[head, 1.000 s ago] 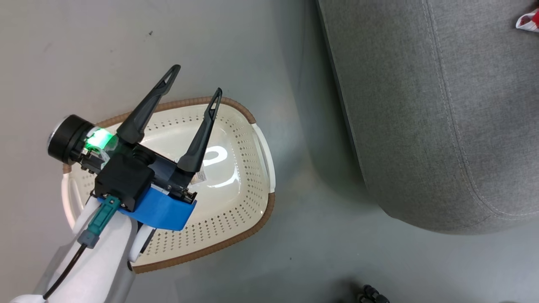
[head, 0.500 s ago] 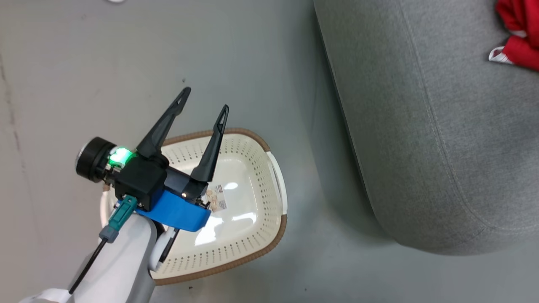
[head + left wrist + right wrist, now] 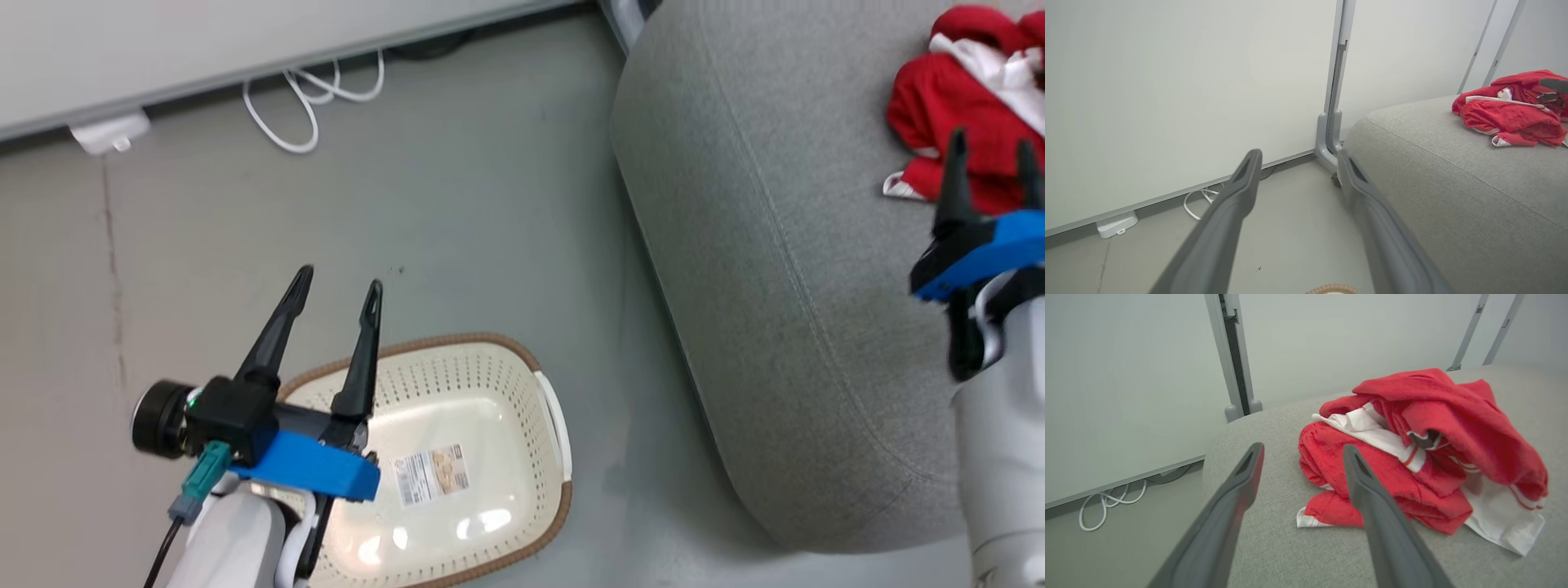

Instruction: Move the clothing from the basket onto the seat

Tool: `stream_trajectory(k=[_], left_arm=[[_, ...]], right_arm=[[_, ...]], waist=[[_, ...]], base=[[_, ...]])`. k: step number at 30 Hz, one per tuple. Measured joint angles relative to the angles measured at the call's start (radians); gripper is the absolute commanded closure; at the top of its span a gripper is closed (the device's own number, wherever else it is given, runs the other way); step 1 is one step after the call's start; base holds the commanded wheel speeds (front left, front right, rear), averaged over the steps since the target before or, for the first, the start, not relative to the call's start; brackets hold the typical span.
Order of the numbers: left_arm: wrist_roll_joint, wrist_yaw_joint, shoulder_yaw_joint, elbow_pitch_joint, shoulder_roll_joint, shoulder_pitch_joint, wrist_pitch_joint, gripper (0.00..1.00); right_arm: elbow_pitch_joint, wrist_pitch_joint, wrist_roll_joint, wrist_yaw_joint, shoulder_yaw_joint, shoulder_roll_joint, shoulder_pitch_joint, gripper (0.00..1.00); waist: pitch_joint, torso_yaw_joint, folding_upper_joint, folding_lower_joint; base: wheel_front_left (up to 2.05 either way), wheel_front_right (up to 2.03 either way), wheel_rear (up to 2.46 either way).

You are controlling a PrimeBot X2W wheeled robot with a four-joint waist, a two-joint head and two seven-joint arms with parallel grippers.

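Clothing [image 3: 947,122]: red heap on the seat [image 3: 775,286], far right.
Basket [image 3: 506,359]: on the floor [image 3: 490,204], near left; its bare bottom shows a label [image 3: 431,474], and part is hidden under the left arm.
Left jaws: wide, empty, over the basket's far rim.
Right jaws: wide, empty, just near of the heap.
Risk: a right fingertip could snag the fabric and drag it off the seat; a garment hidden in the basket might be missed.

The cream-white perforated plastic basket [image 3: 506,392] is shining glossy and smooth inside, its brown woven-look rim [image 3: 457,339] looking ribbed. The large light grey sofa [image 3: 775,286] is showing matt, coarse-woven cloth. The crumpled bright red garments [image 3: 1453,400] are looking soft and matt.
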State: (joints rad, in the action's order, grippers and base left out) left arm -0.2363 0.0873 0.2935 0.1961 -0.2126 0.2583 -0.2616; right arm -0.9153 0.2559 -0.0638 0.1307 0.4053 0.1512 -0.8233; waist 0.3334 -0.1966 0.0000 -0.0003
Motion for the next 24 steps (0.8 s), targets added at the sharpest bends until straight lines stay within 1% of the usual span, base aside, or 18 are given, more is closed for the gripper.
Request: stream_trajectory(k=[5,8,11,12,16,24], left_arm=[[-0.010,0.002,-0.042,0.019,0.029,-0.058,0.000,0.00],[-0.010,0.010,-0.065,0.029,0.037,-0.090,0.000,0.00],[-0.009,0.011,-0.090,0.034,0.050,-0.111,0.000,0.00],[-0.009,0.011,-0.090,0.034,0.050,-0.111,0.000,0.00],[-0.001,0.012,-0.122,0.040,0.064,-0.133,0.000,0.00],[0.019,0.016,-0.183,0.054,0.082,-0.164,0.000,0.00]], right_arm=[[0.096,0.004,0.061,0.000,-0.081,-0.050,0.117,0.00],[0.173,0.005,0.094,0.000,-0.127,-0.065,0.186,0.00],[0.258,0.005,0.102,0.000,-0.164,-0.075,0.261,0.00],[0.258,0.005,0.102,0.000,-0.164,-0.075,0.261,0.00],[0.375,-0.002,0.101,0.000,-0.187,-0.084,0.360,0.00],[0.572,-0.070,0.087,0.000,-0.221,-0.098,0.537,0.00]], waist=[[-0.074,0.012,0.0000,0.0000],[-0.115,0.020,0.0000,0.0000],[-0.150,0.030,0.0000,0.0000],[-0.150,0.030,0.0000,0.0000],[-0.184,0.054,0.0000,0.0000],[-0.222,0.111,0.0001,0.0001]], base=[[0.00,0.00,0.00],[0.00,0.00,0.00],[0.00,0.00,0.00],[0.00,0.00,0.00],[0.00,0.00,0.00],[0.00,0.00,0.00]])
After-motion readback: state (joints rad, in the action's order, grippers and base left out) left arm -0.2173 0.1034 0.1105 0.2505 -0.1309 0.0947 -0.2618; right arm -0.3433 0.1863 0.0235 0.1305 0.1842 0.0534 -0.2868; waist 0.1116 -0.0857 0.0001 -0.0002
